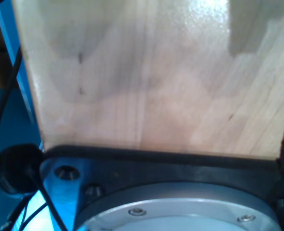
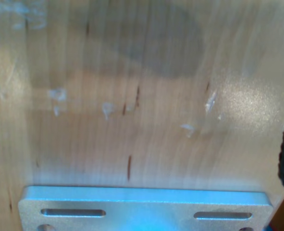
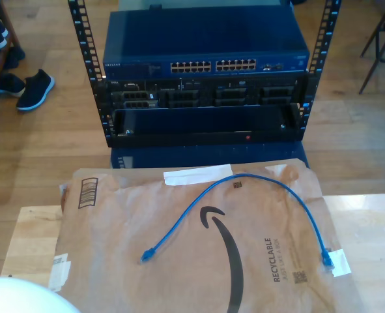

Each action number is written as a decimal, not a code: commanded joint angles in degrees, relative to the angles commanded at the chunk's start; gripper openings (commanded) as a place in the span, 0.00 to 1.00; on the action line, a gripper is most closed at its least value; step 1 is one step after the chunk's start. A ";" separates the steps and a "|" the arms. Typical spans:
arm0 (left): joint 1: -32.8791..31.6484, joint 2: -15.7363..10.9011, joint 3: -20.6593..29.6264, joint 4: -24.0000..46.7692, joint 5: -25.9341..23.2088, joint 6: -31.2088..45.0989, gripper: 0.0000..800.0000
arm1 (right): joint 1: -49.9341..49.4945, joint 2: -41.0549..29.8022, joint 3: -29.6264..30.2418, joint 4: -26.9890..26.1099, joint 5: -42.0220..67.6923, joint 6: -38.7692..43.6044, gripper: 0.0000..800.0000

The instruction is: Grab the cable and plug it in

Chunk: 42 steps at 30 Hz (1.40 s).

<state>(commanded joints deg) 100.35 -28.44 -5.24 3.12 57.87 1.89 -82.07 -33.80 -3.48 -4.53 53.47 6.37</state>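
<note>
1. Both my first gripper and my second gripper are open.
2. Looking along my first gripper, I see bare pale wood of the bench (image 1: 146,82), with a dark mounting plate (image 1: 180,166) and a silver flange (image 1: 180,214) in the foreground, and a thin black cable (image 1: 2,106) running beside the wood's edge.
3. Looking along my second gripper, I see more pale wood grain with a few small whitish marks and a light-blue slotted metal plate (image 2: 146,204) in the foreground.
4. In the exterior view, a brown paper mailer (image 3: 199,261) lies flat on the bench, covering most of it, and its far edge hangs past the bench's far edge.
5. The cable (image 3: 244,179), thin and bright blue, rests on the mailer in a wide arch.
6. 1 plug (image 3: 146,255) lies toward the exterior view's left, near the mailer's middle; the other plug (image 3: 326,259) lies near the mailer's edge at the exterior view's right, touching a white label (image 3: 339,262).
7. Beyond the bench stands a rack (image 3: 205,78) holding a blue network switch (image 3: 205,55) with 2 blocks of ports (image 3: 213,66).
8. Dark shoes (image 3: 32,88) sit on the floor at the exterior view's left.
</note>
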 joint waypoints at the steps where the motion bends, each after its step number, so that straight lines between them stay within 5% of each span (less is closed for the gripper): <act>1: 0.00 0.00 0.00 0.00 -0.09 0.00 1.00 | 0.00 0.00 0.00 0.00 0.00 0.00 1.00; 13: -0.09 -0.18 -1.05 0.97 1.49 -4.92 1.00 | 0.00 -6.68 -2.11 -0.09 3.25 0.18 0.99; 18: -0.18 -0.79 -4.31 1.32 7.56 -5.80 1.00 | 1.05 -7.30 -8.97 0.18 12.66 0.70 0.99; 23: -2.99 -5.01 -10.37 1.14 17.93 -9.14 1.00 | 8.97 -7.30 -12.48 0.09 15.30 7.82 0.99; 27: -13.01 -5.71 -14.42 1.05 25.14 -17.49 1.00 | 16.79 -7.30 -14.07 0.18 15.38 14.51 0.99; 42: -59.16 -2.64 -24.53 -1.67 24.79 -64.88 1.00 | 53.89 -1.76 -24.70 0.26 15.74 46.07 0.99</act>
<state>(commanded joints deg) 41.19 -31.08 -29.77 1.45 82.66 -62.99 -28.18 -35.56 -28.19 -4.26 69.21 52.44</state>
